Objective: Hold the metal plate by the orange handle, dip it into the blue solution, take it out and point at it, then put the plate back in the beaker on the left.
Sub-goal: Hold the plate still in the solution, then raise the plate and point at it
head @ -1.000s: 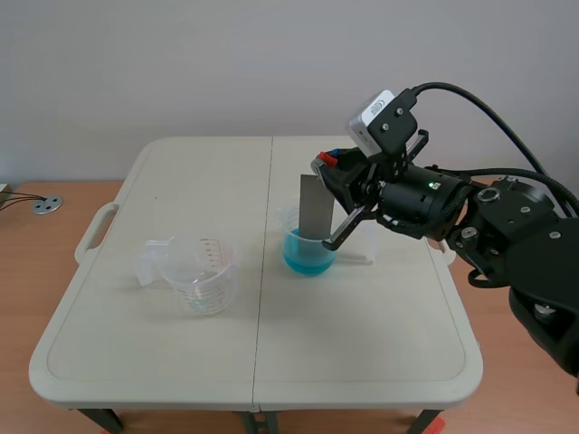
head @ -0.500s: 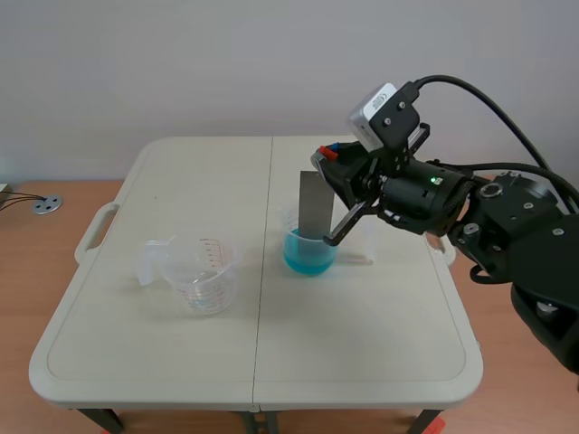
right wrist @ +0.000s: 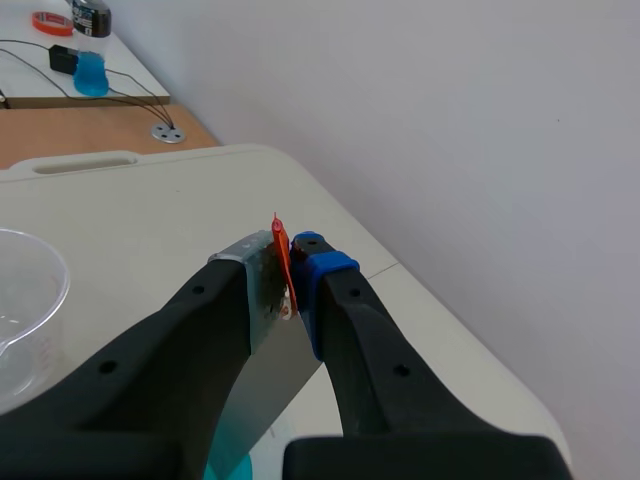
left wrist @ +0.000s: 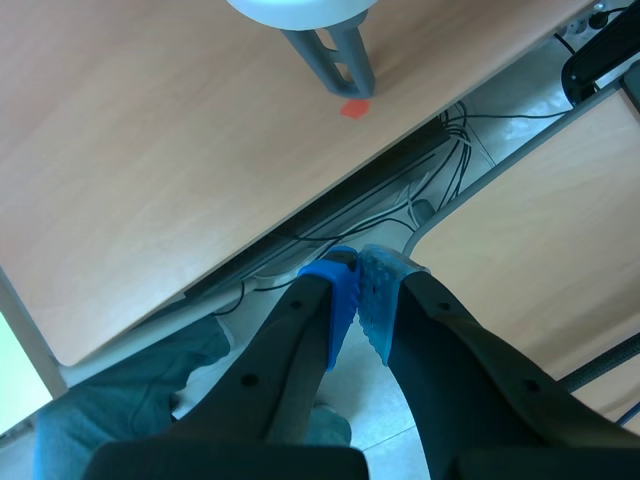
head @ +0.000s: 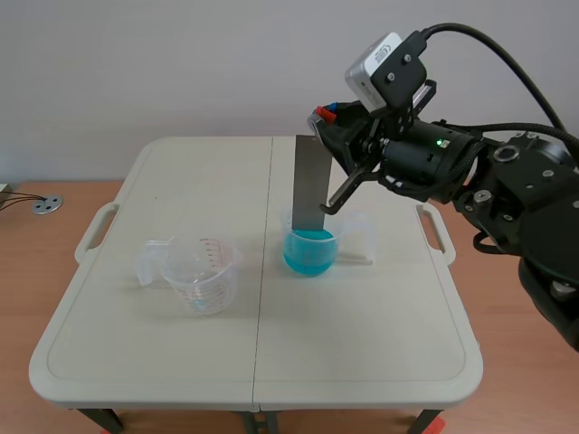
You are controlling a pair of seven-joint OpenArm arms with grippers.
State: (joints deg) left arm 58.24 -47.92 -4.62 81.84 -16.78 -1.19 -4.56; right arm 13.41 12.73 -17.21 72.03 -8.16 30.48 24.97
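A grey metal plate [head: 308, 185] hangs upright with its lower end still inside the beaker of blue solution [head: 309, 249]. My right gripper [head: 324, 117] is shut on the plate's orange handle [right wrist: 282, 262], seen edge-on between its pads in the right wrist view, with the plate [right wrist: 265, 375] hanging below. An empty clear beaker [head: 203, 273] stands on the left half of the table. My left gripper [left wrist: 358, 292] is shut on nothing, out of the scene view, over the floor beside the table.
The beige folding table [head: 136, 353] has carry handles at both sides. A table leg [left wrist: 335, 52] and cables on the floor show in the left wrist view. A second desk with small items [right wrist: 80, 50] stands far off in the right wrist view.
My right gripper has risen, lifting the plate most of the way up out of the blue solution. The beakers have not moved.
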